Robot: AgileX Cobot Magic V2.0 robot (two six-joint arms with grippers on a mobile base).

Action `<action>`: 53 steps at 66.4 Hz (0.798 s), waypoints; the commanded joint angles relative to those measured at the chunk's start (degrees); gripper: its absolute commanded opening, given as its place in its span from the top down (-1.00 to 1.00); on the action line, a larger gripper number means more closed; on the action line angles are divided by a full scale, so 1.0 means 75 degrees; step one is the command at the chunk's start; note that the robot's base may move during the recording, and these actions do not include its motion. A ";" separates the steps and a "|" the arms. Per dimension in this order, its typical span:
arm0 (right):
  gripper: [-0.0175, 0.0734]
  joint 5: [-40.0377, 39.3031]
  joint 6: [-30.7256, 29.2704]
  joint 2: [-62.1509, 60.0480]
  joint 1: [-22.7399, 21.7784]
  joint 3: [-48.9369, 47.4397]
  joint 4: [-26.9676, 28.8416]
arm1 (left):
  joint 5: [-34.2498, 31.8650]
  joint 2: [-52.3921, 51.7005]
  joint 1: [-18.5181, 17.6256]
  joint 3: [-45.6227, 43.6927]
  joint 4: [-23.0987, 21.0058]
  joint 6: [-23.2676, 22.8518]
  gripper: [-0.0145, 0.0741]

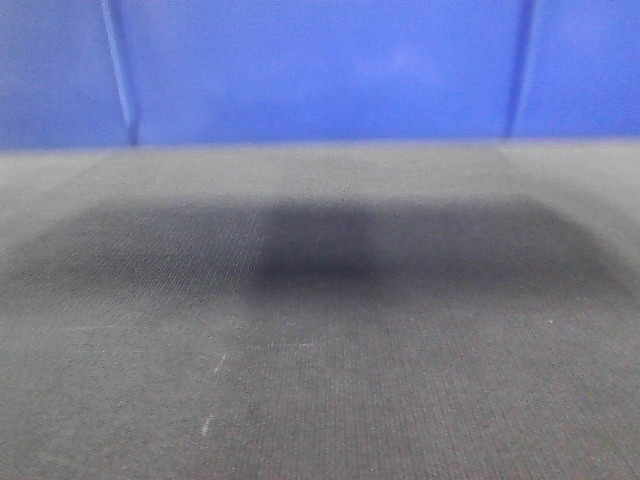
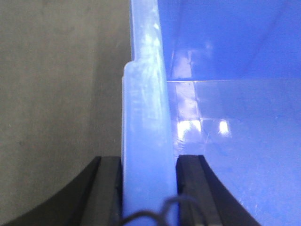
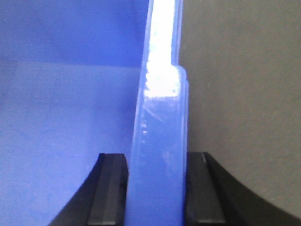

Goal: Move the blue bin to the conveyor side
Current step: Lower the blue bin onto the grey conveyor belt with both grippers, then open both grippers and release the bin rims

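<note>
The blue bin (image 1: 320, 70) fills the top of the front view, its glossy wall held up above the dark woven conveyor (image 1: 320, 350). In the left wrist view my left gripper (image 2: 149, 160) is shut on the bin's thick rim (image 2: 146, 117), with one black finger (image 2: 109, 188) outside over the belt (image 2: 61, 94) and the other inside the bin. My right gripper (image 3: 155, 157) is shut on the opposite rim (image 3: 160, 117), one finger inside the bin and one finger (image 3: 197, 188) outside above the belt (image 3: 244, 94). Neither arm shows in the front view.
A dark shadow (image 1: 310, 245) lies on the belt below the bin wall. A thin black cable loop (image 2: 155, 212) crosses the bottom of the left wrist view. The bin's inside floor (image 2: 244, 150) looks bare and shiny.
</note>
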 commanded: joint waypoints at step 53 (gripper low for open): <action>-0.64 -0.0707 -0.0085 0.1113 0.0014 -0.0173 0.0121 | -0.0627 0.0989 0.0095 -0.0180 0.0060 0.0060 -0.68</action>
